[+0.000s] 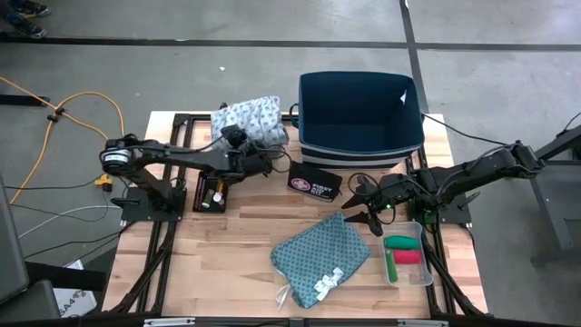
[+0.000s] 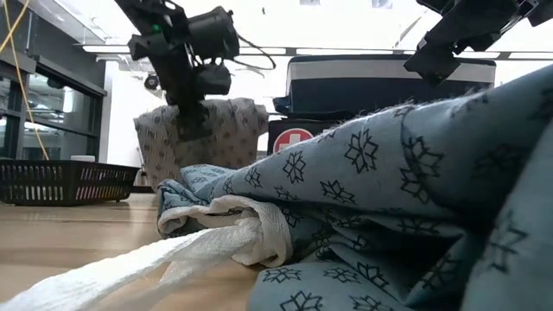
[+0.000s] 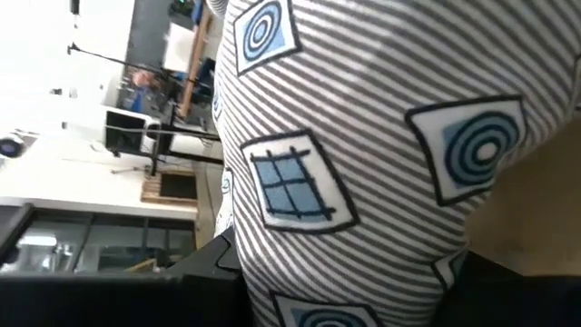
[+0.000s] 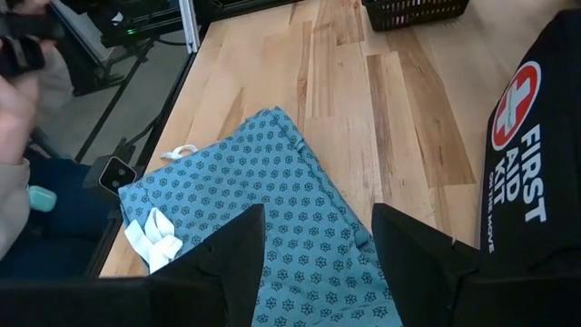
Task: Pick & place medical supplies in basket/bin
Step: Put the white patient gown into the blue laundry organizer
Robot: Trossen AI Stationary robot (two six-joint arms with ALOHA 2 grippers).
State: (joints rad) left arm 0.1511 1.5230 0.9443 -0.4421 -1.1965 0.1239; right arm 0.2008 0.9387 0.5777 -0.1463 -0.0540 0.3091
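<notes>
The pale blue-grey striped cloth (image 1: 250,118) hangs bundled from my left gripper at the table's far side, left of the navy bin (image 1: 359,153). My left gripper (image 1: 263,154) is at the bundle's near side, closed on the cloth (image 3: 363,136), which fills the space between its fingers. The teal patterned cloth (image 1: 318,256) lies flat near the table's near edge, its white ties (image 1: 327,283) at its near corner. My right gripper (image 1: 361,207) hovers open over that cloth's far right corner (image 4: 300,145). A green roll (image 1: 400,242) and a red roll (image 1: 407,258) rest in a clear tray. My left gripper has the near side of the pale cloth bundle (image 3: 300,227) between its closed fingers (image 3: 222,263), coming level from the table's left. The bundle is held up off the table.
A black first aid kit pouch (image 1: 314,181) lies between the two cloths, in front of the bin. A small black basket (image 1: 211,193) stands under the left arm. The clear tray (image 1: 419,272) sits at the right edge. A person's hand (image 4: 18,100) shows beyond the table.
</notes>
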